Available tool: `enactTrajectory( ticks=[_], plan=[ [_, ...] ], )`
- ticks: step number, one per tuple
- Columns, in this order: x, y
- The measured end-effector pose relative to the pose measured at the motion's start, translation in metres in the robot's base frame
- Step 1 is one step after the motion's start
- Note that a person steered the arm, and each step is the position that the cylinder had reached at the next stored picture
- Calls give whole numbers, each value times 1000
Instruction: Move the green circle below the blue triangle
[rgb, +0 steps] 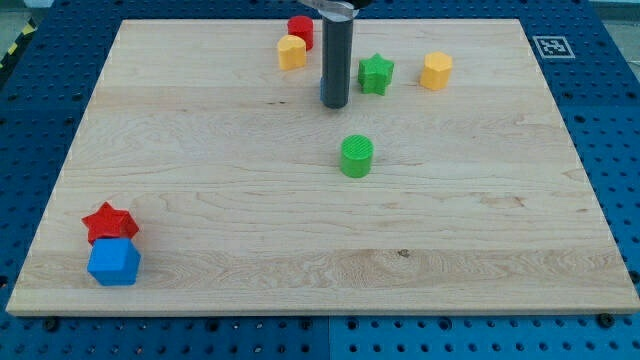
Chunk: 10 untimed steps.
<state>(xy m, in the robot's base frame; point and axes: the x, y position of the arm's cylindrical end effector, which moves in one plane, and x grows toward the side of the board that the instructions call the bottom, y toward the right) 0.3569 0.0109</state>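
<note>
On the wooden table (200, 130), the green cylinder block (356, 157) stood near the middle, just below my tip (334, 104). The green star block (376, 73) lay right of the tip, the yellow hexagonal block (436, 71) farther right. At the bottom-left corner the red star block (109, 221) touched the blue block (114, 263) below it.

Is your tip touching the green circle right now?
Apart. The camera view shows bare board between my tip and the green circle, which sits toward the view's bottom and slightly right of the tip.
</note>
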Motion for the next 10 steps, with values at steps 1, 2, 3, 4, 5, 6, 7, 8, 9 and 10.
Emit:
enactTrajectory(
  ticks=[1, 2, 3, 4, 5, 6, 7, 8, 9, 10],
  plan=[
    [-25, -2],
    [-30, -8],
    [-2, -31],
    [60, -32],
    [128, -14],
    [147, 38],
    [151, 43],
    [145, 33],
    [109, 33],
    [67, 33]
  ],
)
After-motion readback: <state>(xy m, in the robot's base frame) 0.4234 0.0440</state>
